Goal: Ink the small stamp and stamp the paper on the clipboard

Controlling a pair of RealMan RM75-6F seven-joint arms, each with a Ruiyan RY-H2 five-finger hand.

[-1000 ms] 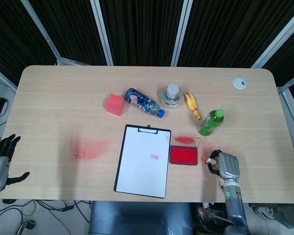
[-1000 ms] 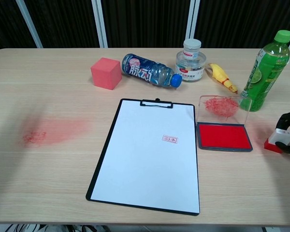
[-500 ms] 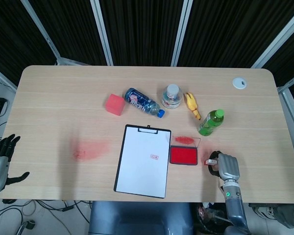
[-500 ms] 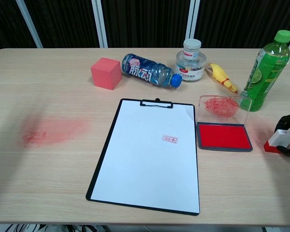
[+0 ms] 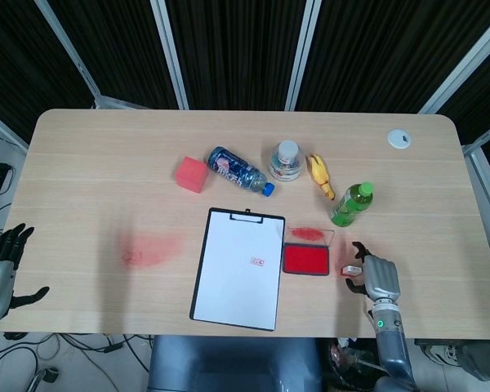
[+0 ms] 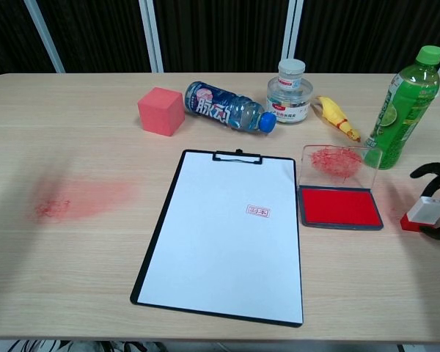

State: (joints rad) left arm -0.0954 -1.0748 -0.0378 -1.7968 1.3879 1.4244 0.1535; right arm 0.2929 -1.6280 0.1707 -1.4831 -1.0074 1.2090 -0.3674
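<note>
Black-framed and nearest the robot, the clipboard (image 6: pixel 221 231) lay on the table (image 6: pixel 81 279) with its white paper (image 6: pixel 227 242) already carrying one small red imprint (image 6: pixel 258 211) near the middle. At the same near edge, far to the right, the right hand (image 6: pixel 438 209) sat with the small stamp (image 6: pixel 423 213) between its fingers; the fingers looked spread and loosening around the white body, and whether they truly gripped it could not be told from either view. The stamp's red base rested on the table, just beside the ink pad (image 6: pixel 339 206) and apart from it. The left hand (image 5: pixel 0 263) hung off the table's left edge, released and holding nothing.

Further back, the pad's clear lid (image 6: pixel 339 163) stood raised, smeared red inside. A faint red stain (image 6: pixel 77 199) marked the wood on the left. Beyond these lay a pink cube (image 6: pixel 161 111), a blue bottle (image 6: pixel 227 107) on its side, a small lidded jar (image 6: pixel 290 92), a yellow toy (image 6: pixel 337 117) and an upright green bottle (image 6: pixel 405 107).

Judging by the mark on the paper, stamping appeared done and the stamp was being set down. The next move would call for opening the fingers cleanly and drawing the hand away without tipping the stamp.
</note>
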